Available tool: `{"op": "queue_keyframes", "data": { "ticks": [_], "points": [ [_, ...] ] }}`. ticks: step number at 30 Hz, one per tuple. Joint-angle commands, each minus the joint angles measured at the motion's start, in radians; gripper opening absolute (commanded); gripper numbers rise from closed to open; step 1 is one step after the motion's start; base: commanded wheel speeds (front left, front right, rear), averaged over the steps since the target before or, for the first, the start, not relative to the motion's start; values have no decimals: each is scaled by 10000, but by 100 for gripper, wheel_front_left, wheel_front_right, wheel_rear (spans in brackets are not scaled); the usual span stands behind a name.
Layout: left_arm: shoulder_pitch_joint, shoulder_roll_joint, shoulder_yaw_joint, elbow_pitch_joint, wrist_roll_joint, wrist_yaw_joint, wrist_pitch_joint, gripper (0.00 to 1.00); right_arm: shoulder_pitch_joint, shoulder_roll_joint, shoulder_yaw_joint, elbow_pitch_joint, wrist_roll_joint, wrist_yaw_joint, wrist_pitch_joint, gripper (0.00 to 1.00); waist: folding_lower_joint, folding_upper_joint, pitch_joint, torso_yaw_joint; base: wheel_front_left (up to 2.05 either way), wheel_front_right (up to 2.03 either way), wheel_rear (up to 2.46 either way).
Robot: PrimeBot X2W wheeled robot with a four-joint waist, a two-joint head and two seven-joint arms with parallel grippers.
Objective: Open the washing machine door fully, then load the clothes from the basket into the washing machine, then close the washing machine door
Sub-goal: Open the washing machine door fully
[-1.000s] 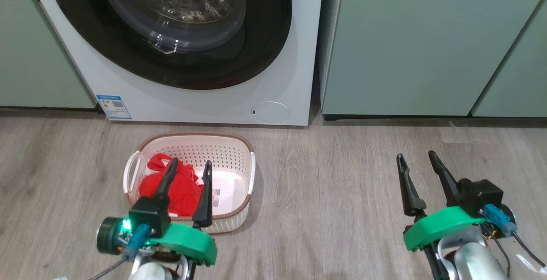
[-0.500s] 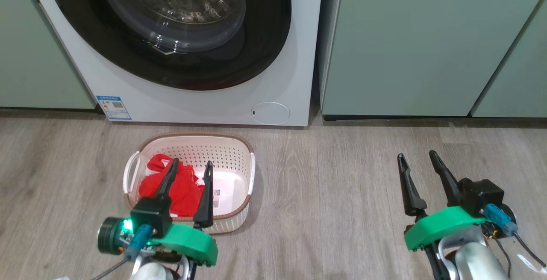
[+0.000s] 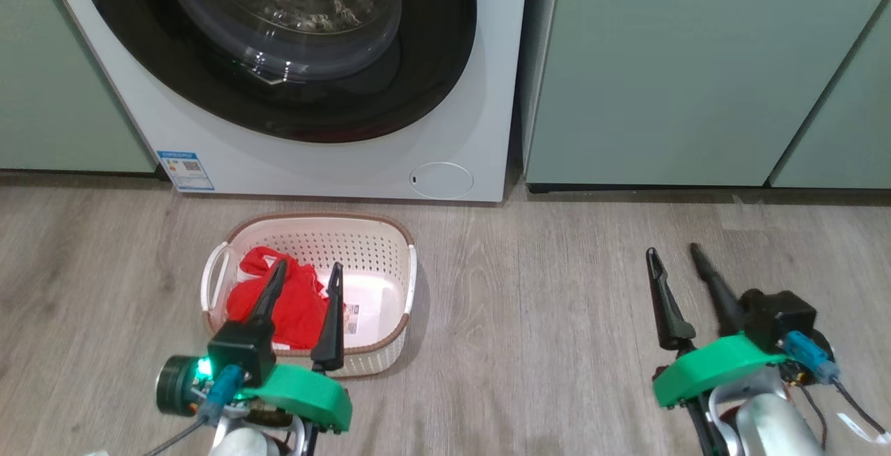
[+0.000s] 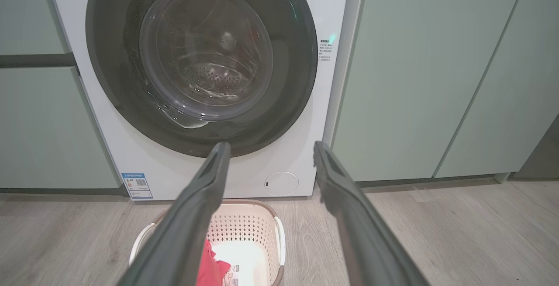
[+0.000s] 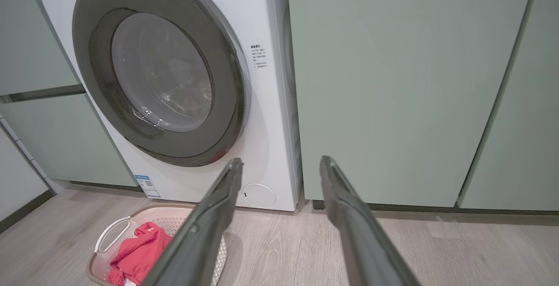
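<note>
**Position.** The large round washing machine door (image 4: pixel 201 59), with its glossy black rim and bulging clear glass, lies shut against the big white front-loading washing machine (image 3: pixel 313 170). The cream perforated plastic basket (image 3: pixel 376 233) stands on the grey wood-look floor (image 3: pixel 529 317) just before the machine. The bright red soft clothes (image 3: pixel 299 310) lie heaped in its left half.

**Claws.** The left claw (image 3: pixel 308 264) is spread wide and empty, and hangs over the basket. The right claw (image 3: pixel 672 250) is also spread and empty, over bare floor well to the right.

**Handling, as judged.**
- The door is rigid and hinged, and will swing on an arc.
- Its rim looks slick, so the outer edge offers a better hold than the glass.
- The clothes are light and limp. They will bunch and trail, so a pinch on the raised middle fold should lift most.
- The basket looks light and may slide if it is pushed.

**Not determinable.**
- No door handle, recess or hinge side can be made out.
- The door's top is cut off in the head view.
- The left claw's fingers cross the red heap, so the number of garments cannot be told.
- One finger of the right claw is blurred.
</note>
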Motion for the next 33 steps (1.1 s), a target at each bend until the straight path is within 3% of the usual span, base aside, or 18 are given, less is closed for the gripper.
{"op": "queue_keyframes", "data": {
  "ticks": [1,8,15,24,29,33],
  "points": [
    [-316,60,340,-308,-34,-22,-124,100,-491,-33,358,-365,-65,-2,-93,0,0,0,38,5,0,0,0],
    [-408,60,313,-355,-100,-34,-124,100,-581,-33,286,-686,30,-2,-93,0,0,0,394,135,0,0,0],
    [-891,60,72,-491,-192,12,-124,100,-1728,-393,595,-523,1055,-2,-93,0,0,0,1483,445,0,0,0],
    [-2071,60,-281,-744,-358,88,-124,100,-4200,-1591,530,-196,3721,-2,332,0,0,0,3245,1185,0,0,0],
    [-2802,60,-445,-940,-579,262,-124,100,-6224,-2630,582,10,4959,-2,1278,0,0,0,4302,1594,0,0,0],
    [-3236,60,-472,-1032,-657,318,-124,100,-7831,-2859,775,276,6013,-2,2130,0,0,0,4940,1882,0,0,0]
  ]
}}
